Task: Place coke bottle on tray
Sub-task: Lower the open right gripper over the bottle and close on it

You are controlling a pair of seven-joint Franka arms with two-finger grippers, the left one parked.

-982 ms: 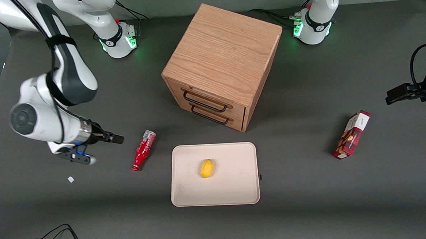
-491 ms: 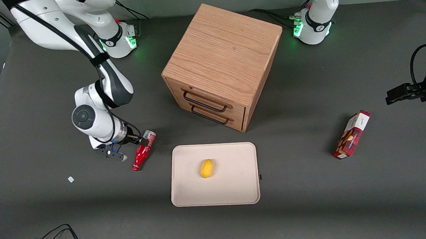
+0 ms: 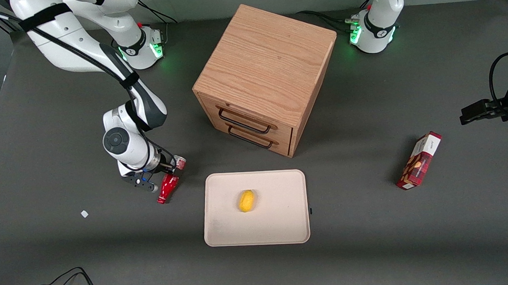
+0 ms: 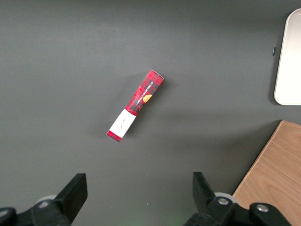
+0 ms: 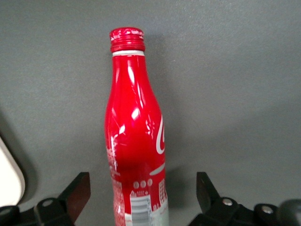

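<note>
The coke bottle is lying on its side on the desk, just beside the tray on the working arm's end, not on it and apparently not touching its rim. The gripper is sitting low over the bottle's lower body, and in the wrist view its jaws are standing wide, one finger on each side of the bottle with clear gaps, gripping nothing. So the task is looking early: the reach is still under way, while the closing, the lift, the carry to the tray and the release all seem to be left. A small yellow fruit-like thing is occupying the tray's middle, leaving bare floor around it. From the front, the wrist is covering the bottle's middle, so only the silver base and the neck end are showing; in the wrist view the bottle's base is cut off, and the fingertips are not touching the desk.
</note>
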